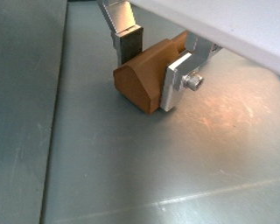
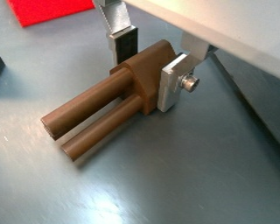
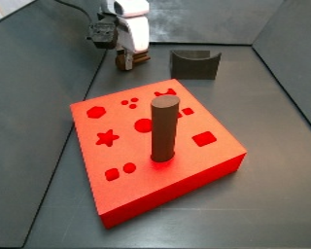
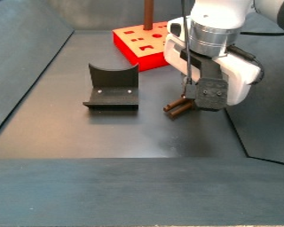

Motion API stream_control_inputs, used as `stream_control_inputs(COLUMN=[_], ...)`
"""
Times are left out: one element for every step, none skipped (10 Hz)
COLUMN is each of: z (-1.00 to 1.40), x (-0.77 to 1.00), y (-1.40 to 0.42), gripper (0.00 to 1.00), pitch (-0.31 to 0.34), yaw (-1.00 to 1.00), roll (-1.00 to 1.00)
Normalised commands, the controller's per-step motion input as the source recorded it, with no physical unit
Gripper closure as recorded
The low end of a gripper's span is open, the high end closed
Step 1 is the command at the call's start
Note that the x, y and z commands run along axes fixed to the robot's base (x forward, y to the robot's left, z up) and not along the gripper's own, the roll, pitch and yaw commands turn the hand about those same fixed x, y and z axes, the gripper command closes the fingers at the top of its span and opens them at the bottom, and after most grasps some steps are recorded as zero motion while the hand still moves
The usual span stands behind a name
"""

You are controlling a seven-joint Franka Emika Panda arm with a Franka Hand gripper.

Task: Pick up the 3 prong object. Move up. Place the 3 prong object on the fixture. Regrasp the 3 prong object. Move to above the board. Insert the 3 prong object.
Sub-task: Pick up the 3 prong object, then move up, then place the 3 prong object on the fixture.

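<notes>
Between gripper (image 2: 149, 63) plates: blocky brown 3 prong object (image 2: 101, 118).

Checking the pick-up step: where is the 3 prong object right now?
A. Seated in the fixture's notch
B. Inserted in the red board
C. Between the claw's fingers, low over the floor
C: the claw has its fingers either side of the 3 prong object, with the fixture empty.
</notes>
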Motion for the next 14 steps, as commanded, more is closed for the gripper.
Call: stream_control_inputs(z=[0.00, 0.00, 0.00, 0.00, 0.00, 0.83, 0.80, 0.72, 0.58, 0.49, 0.32, 1.00, 1.00, 1.00], x=[0.00, 0.00, 0.00, 0.00, 0.00, 0.00, -0.04, -0.05, -0.03, -0.03, -0.02, 0.00, 0.01, -0.01], y=[0.00, 0.00, 0.00, 0.00, 0.00, 0.00, 0.00, -0.01, -0.01, -0.01, -0.01, 0.00, 0.00, 0.00], gripper=[1.00, 1.00, 1.00, 1.00, 1.00, 1.00, 1.00, 1.00, 1.00, 1.00, 1.00, 1.00, 1.00, 1.00], pitch=[0.000, 0.000, 0.000, 0.000, 0.000, 0.000, 0.011, 0.014, 0.016, 0.026, 0.031, 0.000, -0.012, 0.013], yaw=[0.00, 0.00, 0.00, 0.00, 0.00, 0.00, 0.01, 0.02, 0.02, 0.02, 0.01, 0.00, -0.01, 0.00], roll=[0.00, 0.00, 0.00, 0.00, 0.00, 0.00, 0.00, -0.02, -0.04, -0.05, -0.08, 0.00, -0.01, -0.03])
